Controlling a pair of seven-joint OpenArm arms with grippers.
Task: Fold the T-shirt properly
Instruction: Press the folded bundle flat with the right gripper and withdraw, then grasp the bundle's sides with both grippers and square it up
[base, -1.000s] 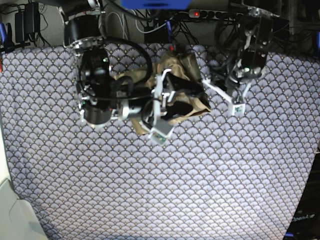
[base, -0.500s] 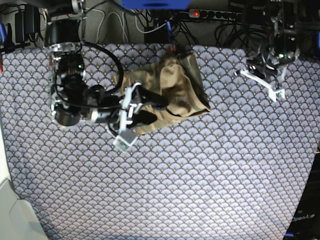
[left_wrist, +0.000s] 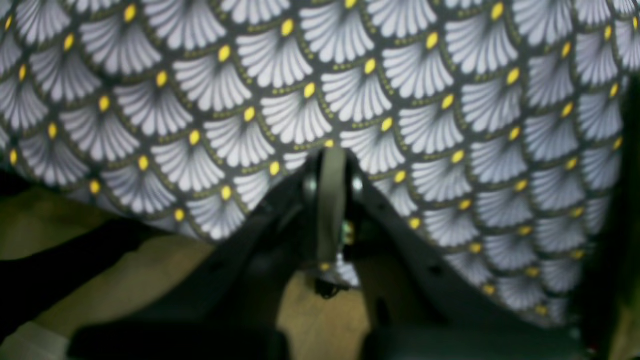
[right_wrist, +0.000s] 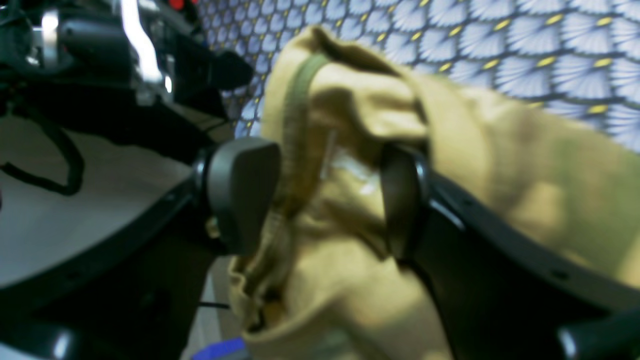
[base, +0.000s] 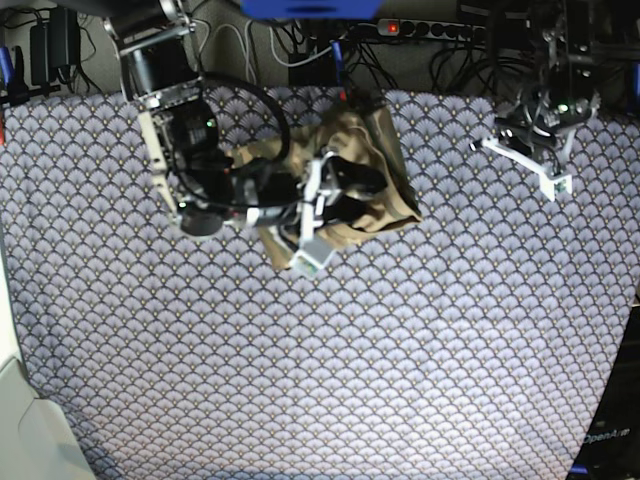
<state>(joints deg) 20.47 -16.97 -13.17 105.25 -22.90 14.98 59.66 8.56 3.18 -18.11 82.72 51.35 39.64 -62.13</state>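
Both arms differ: right fingers (right_wrist: 240, 195) are above the T-shirt (base: 370, 170), spread; left fingers (left_wrist: 331, 200) clenched.

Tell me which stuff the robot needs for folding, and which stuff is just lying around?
Needed for folding:
- T-shirt
- right claw, open above the shirt
- left claw, shut, off to the side

Just there:
- tablecloth
- power strip and cables behind the table
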